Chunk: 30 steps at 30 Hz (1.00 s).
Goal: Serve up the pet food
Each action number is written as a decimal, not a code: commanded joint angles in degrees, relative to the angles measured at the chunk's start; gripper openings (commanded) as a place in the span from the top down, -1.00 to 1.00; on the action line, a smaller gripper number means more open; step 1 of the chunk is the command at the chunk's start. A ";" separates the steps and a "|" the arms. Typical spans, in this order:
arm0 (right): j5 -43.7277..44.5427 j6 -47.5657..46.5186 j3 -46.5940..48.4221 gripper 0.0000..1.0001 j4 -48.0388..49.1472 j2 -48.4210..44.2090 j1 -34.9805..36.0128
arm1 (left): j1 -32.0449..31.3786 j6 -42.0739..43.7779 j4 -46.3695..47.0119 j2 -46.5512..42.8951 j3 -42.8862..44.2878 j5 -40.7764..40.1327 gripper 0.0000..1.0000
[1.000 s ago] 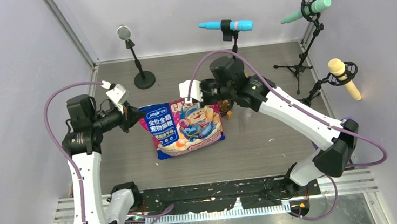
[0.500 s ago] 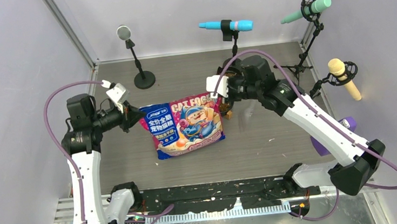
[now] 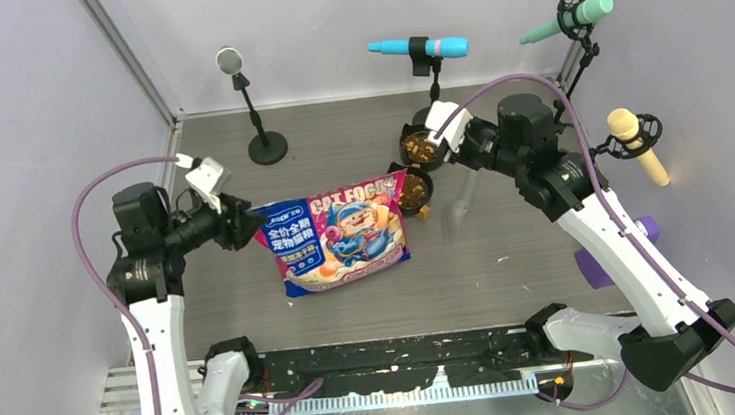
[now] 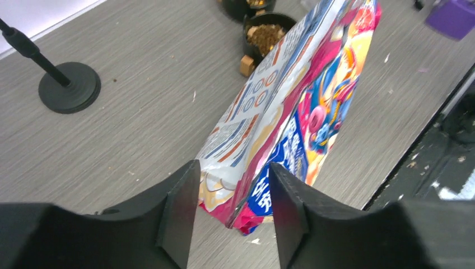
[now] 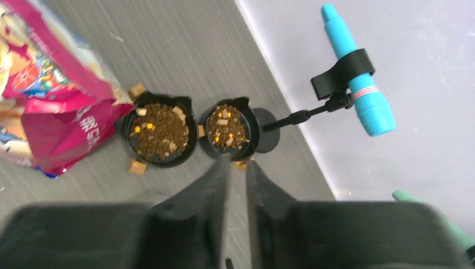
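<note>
The pink-and-blue pet food bag (image 3: 341,235) lies on the table with its open end towards two black bowls. Brown pet food fills the nearer bowl (image 5: 161,134) and the farther bowl (image 5: 228,128). My left gripper (image 4: 232,202) is open at the bag's (image 4: 291,106) upper left corner. That corner sits between the fingers, with a gap on both sides. My right gripper (image 5: 238,168) hovers above the far bowl (image 3: 421,148), its jaws parted by a narrow gap with nothing between them. Seen from above, the left gripper (image 3: 244,223) is at the bag's left edge.
A round black stand base (image 3: 267,148) sits behind the bag on the left. A blue microphone (image 3: 420,48), a green one (image 3: 578,16) and a yellow one (image 3: 636,144) stand on stands along the back and right. A purple object (image 3: 638,244) lies at the right edge.
The right gripper let go of the bag's top and moved right and back over the bowls. The left gripper opened off the bag's corner, and the bag has sunk a little.
</note>
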 commanded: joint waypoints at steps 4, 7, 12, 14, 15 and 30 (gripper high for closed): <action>-2.32 21.17 0.00 -0.19 8.80 -0.36 0.02 | -6.32 -7.87 9.08 -0.88 4.70 3.78 -0.21; -1.90 25.19 0.57 -0.45 8.71 -0.65 0.02 | -12.95 -7.09 11.24 0.17 4.92 0.50 -0.29; -2.10 33.39 -0.59 -0.50 9.85 -1.18 0.02 | -24.61 -4.81 14.22 6.38 6.57 -9.73 -0.32; -1.94 35.42 -1.27 -0.49 9.45 -1.15 0.02 | -28.15 -3.75 14.83 9.78 7.85 -15.05 -0.29; -1.89 35.98 -1.75 -0.49 9.06 -1.19 0.02 | -29.61 -3.27 14.50 11.54 8.93 -16.29 -0.26; -1.46 40.34 -8.57 -0.48 8.94 -5.11 0.02 | -37.28 2.02 4.17 23.24 17.79 -21.89 0.24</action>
